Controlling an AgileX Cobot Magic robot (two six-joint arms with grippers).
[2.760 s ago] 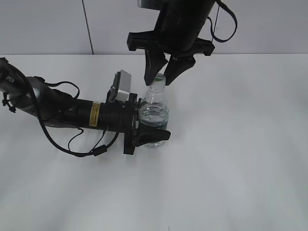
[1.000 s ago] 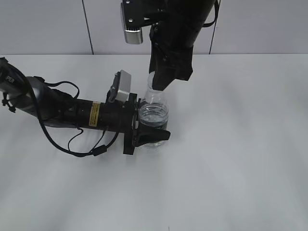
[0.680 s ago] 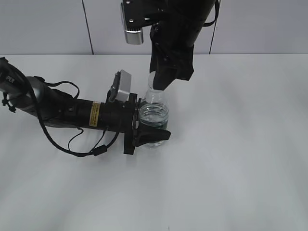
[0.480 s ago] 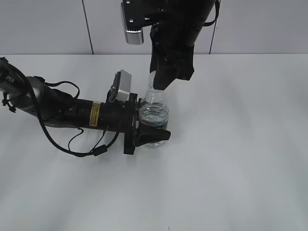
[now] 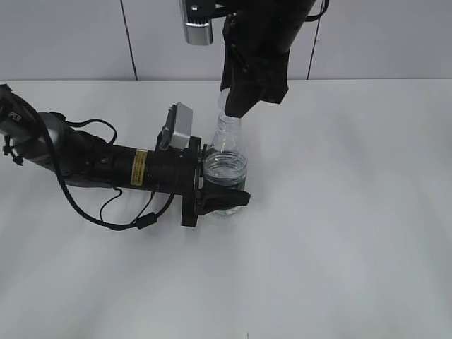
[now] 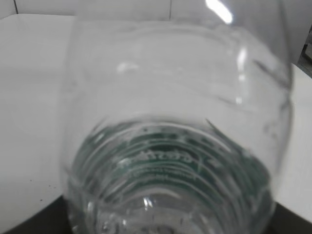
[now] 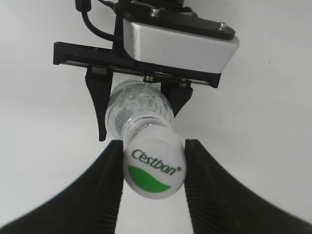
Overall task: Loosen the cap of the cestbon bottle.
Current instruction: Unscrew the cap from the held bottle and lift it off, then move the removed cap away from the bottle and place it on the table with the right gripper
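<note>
On the worktop (image 5: 339,233) at left of centre, my left gripper (image 5: 212,194) clamps the upright cestbon bottle (image 5: 226,169); above it my right gripper (image 7: 152,168) pinches the cap (image 7: 154,168). Cap looks lifted off the neck; I judge the loosening twist finished.

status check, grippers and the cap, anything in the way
Left gripper shut on cestbon bottle, upright on table. Right gripper shut on cap. Nothing blocking.
</note>
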